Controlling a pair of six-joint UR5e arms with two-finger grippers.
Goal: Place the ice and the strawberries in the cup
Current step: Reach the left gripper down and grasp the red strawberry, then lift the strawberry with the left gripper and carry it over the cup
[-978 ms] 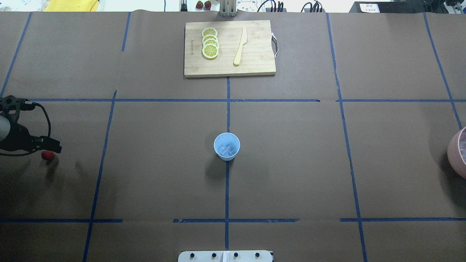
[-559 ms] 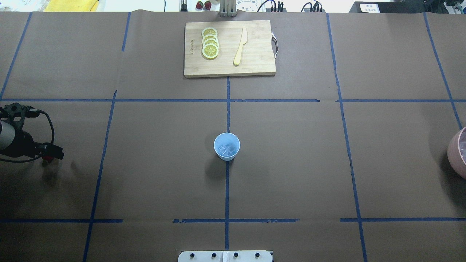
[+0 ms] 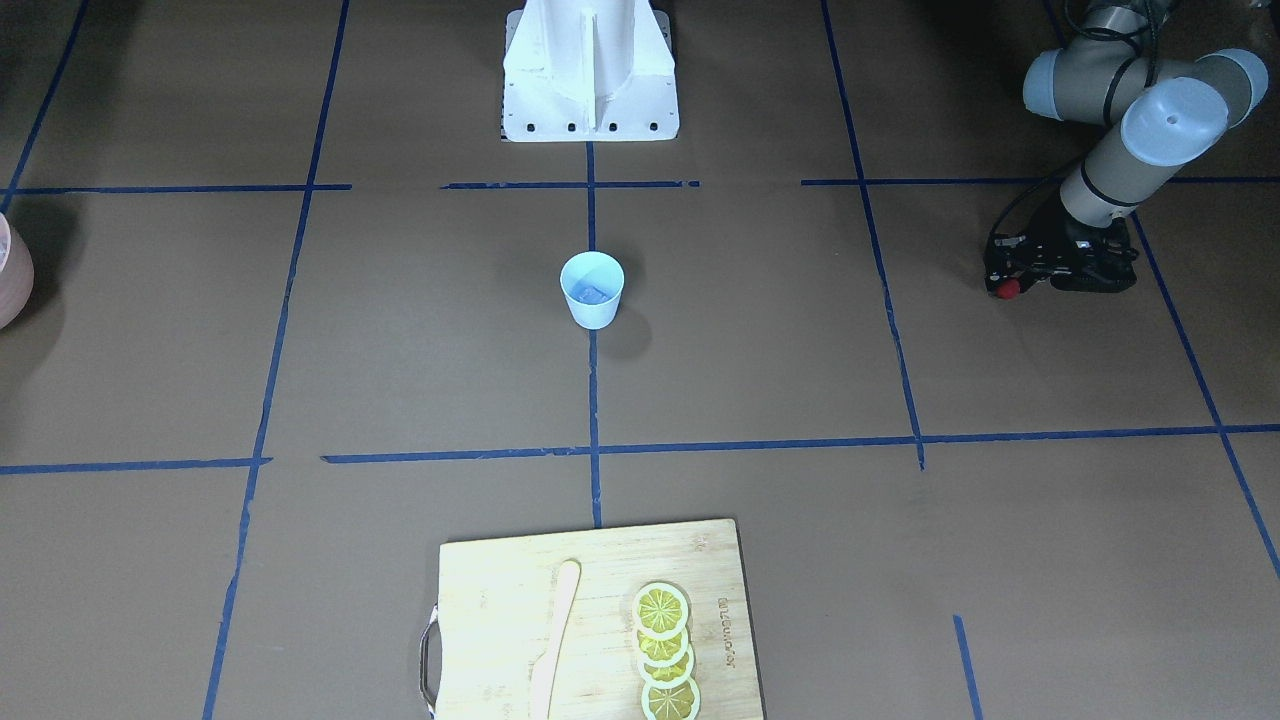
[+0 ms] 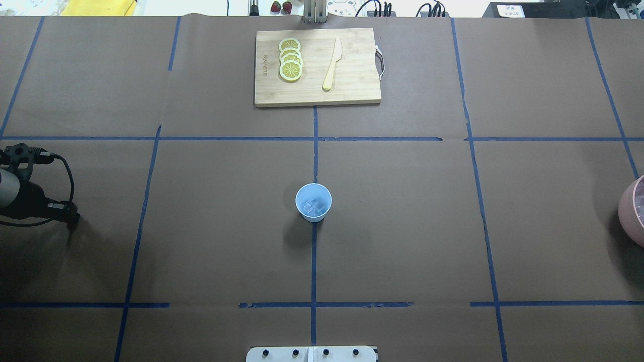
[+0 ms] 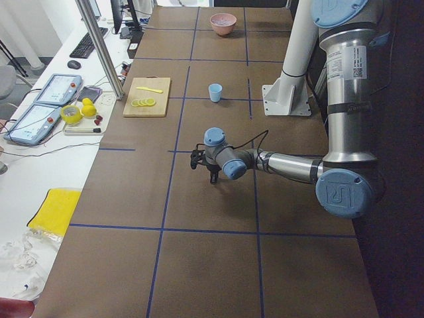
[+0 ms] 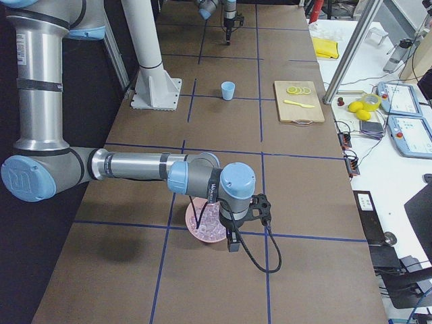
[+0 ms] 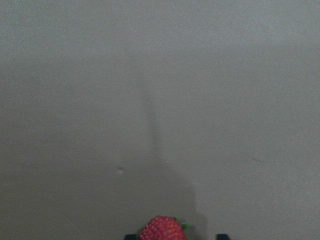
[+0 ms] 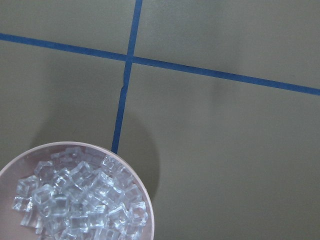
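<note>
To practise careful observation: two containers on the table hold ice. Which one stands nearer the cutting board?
The small pale blue cup, standing in the middle; the pink bowl, heaped with ice cubes, sits far off to the robot's right.

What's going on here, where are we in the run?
The cup stands at the centre of the table with ice in it. The left gripper is down at the strawberry near the robot's left end, fingertips either side of it, seemingly not closed yet. The right gripper hangs by the pink bowl of ice cubes at the other end. The berry is not yet in the cup.
</note>
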